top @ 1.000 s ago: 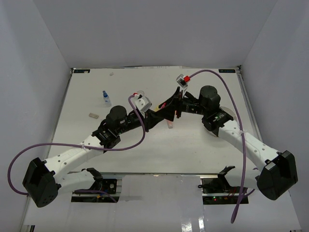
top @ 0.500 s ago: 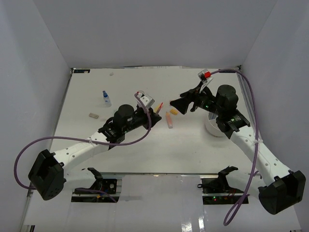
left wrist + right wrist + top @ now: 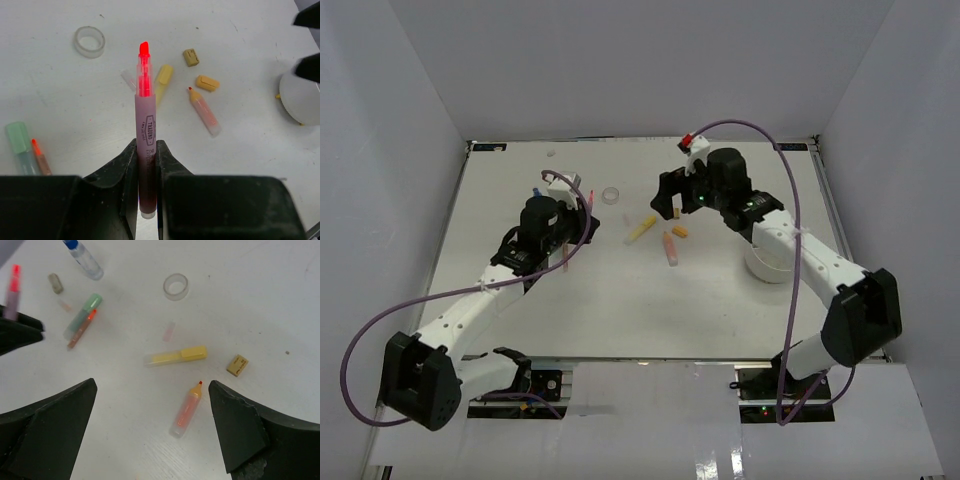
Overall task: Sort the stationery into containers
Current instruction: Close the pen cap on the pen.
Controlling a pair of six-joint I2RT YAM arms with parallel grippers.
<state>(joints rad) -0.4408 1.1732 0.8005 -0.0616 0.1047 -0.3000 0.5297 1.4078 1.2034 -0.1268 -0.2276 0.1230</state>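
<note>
My left gripper (image 3: 146, 145) is shut on an uncapped pink highlighter (image 3: 145, 115) and holds it above the table, red tip forward; it also shows in the top view (image 3: 582, 214). My right gripper (image 3: 152, 386) is wide open and empty, hovering over an orange highlighter (image 3: 187, 407) and a yellow highlighter (image 3: 175, 356); the top view (image 3: 665, 198) shows it too. A tan eraser (image 3: 237, 365), a clear tape ring (image 3: 175, 286), a green highlighter (image 3: 82, 315), a thin orange pen (image 3: 80, 331) and a blue-capped bottle (image 3: 82, 257) lie loose. The white tub (image 3: 770, 264) stands at the right.
A grey eraser (image 3: 55, 282) lies near the bottle. A clear cap (image 3: 169, 331) lies below the tape ring, and a yellow cap (image 3: 207, 82) lies beside the orange highlighter. White walls enclose the table on three sides.
The two grippers were together at mid-table and have parted. My left gripper has drawn back left with the pink highlighter. My right gripper swung right, then back over the loose items.
</note>
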